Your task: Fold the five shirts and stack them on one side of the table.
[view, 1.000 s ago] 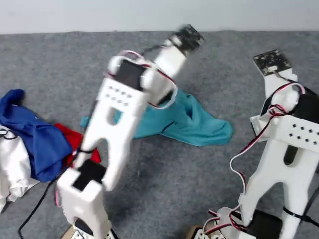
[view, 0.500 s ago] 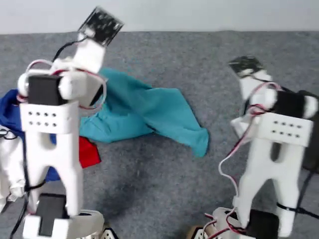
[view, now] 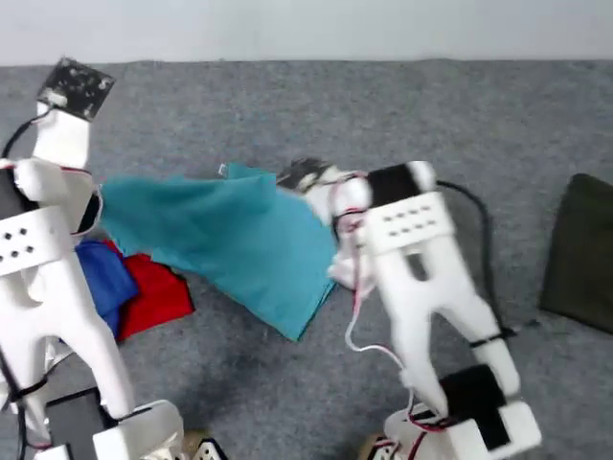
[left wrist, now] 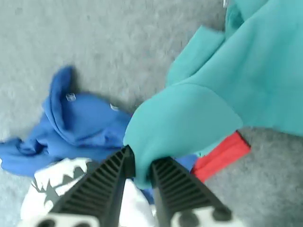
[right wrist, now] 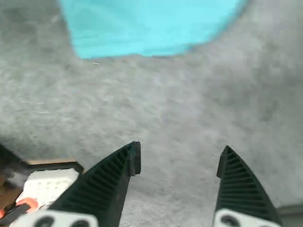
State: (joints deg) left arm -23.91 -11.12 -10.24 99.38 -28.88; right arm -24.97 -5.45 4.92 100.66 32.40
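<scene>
Far left: the left gripper is seen clamped on a fold of the teal shirt, which is raised at that end and spread across the middle of the grey table. A blue shirt and a red shirt are noted under its left edge, with a white printed shirt touching the blue. The right gripper is held spread open just beside the teal shirt's right edge. Far right: a dark folded shirt is laid well apart.

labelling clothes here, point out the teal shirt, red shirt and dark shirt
teal shirt (view: pixel 230 240), high view, middle of the cloth
red shirt (view: pixel 158 297), high view, the part showing
dark shirt (view: pixel 579 254), high view, its middle
</scene>
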